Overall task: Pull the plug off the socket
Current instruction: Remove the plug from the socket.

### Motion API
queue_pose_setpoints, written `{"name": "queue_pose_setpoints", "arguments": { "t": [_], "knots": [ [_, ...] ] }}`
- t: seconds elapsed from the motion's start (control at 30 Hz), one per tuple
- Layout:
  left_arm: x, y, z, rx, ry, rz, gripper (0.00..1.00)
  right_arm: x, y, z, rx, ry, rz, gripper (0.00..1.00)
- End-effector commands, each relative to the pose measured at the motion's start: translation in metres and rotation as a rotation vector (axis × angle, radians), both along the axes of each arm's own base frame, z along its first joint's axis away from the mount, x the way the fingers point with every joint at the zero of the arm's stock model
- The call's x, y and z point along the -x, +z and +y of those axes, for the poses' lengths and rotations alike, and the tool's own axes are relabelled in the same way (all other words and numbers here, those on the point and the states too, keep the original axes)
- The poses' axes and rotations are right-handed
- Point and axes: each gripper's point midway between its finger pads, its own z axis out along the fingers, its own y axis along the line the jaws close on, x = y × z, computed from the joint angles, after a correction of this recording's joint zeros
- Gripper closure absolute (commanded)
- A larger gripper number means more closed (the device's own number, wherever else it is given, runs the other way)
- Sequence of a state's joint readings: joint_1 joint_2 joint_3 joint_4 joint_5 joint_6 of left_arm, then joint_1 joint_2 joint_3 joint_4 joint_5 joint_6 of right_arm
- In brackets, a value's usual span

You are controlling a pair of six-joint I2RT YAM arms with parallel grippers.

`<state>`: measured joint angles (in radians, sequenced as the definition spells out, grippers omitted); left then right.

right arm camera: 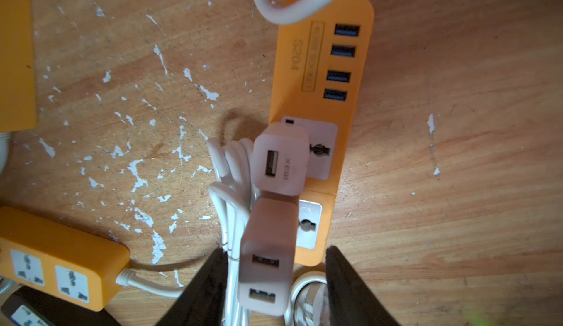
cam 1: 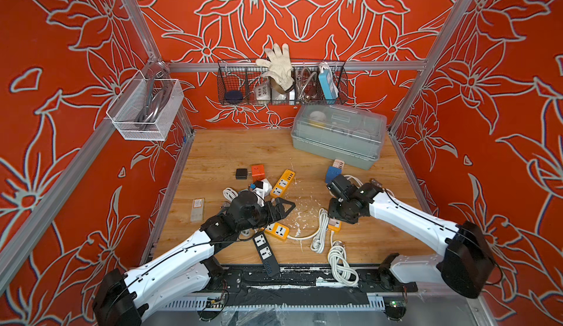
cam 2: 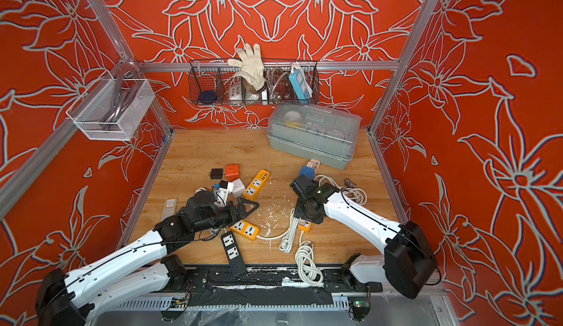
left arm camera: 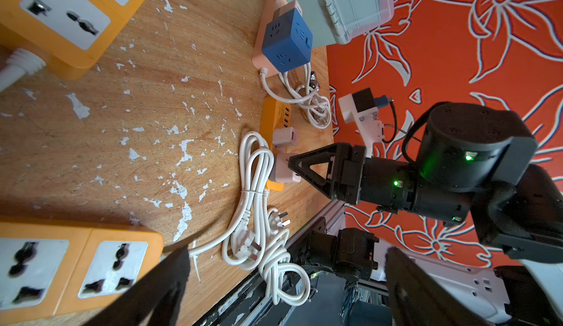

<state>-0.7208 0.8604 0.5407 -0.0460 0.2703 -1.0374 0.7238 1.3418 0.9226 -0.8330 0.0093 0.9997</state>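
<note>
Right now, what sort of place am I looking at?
Probably a robot test booth: an aluminium frame with printed red walls encloses a wooden table strewn with power strips, and a left arm and right arm reach in.

The left arm (cam 1: 192, 252) and right arm (cam 1: 408, 214) are both wearing glossy white shells between bulky black motor housings (cam 1: 466, 263), with small dark screw holes dotting the white. A thin black cable (cam 1: 170, 256) is running along each shell. Green lights (left arm camera: 469, 157) are glowing on the right wrist. The left gripper (cam 1: 286, 208) and right gripper (right arm camera: 277, 249) are showing black, triangular open-frame fingers.
</note>
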Motion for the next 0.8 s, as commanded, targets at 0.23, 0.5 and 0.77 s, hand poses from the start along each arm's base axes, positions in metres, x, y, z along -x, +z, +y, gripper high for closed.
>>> {"name": "queue_pose_setpoints", "arguments": {
  "t": [0.23, 0.5, 0.77],
  "knots": [
    [0.0, -0.003, 0.0, -0.014, -0.001, -0.002, 0.02, 0.002, -0.009, -0.013, 0.168, 0.114, 0.048, 0.6],
    [-0.001, 0.003, -0.026, 0.052, -0.106, 0.003, 0.03, 0.01, -0.007, -0.04, 0.123, 0.114, 0.025, 0.68],
    [0.008, -0.017, -0.112, 0.038, -0.397, 0.094, 0.19, 0.006, -0.01, -0.041, 0.004, 0.097, 0.037, 0.69]
  ]
}}
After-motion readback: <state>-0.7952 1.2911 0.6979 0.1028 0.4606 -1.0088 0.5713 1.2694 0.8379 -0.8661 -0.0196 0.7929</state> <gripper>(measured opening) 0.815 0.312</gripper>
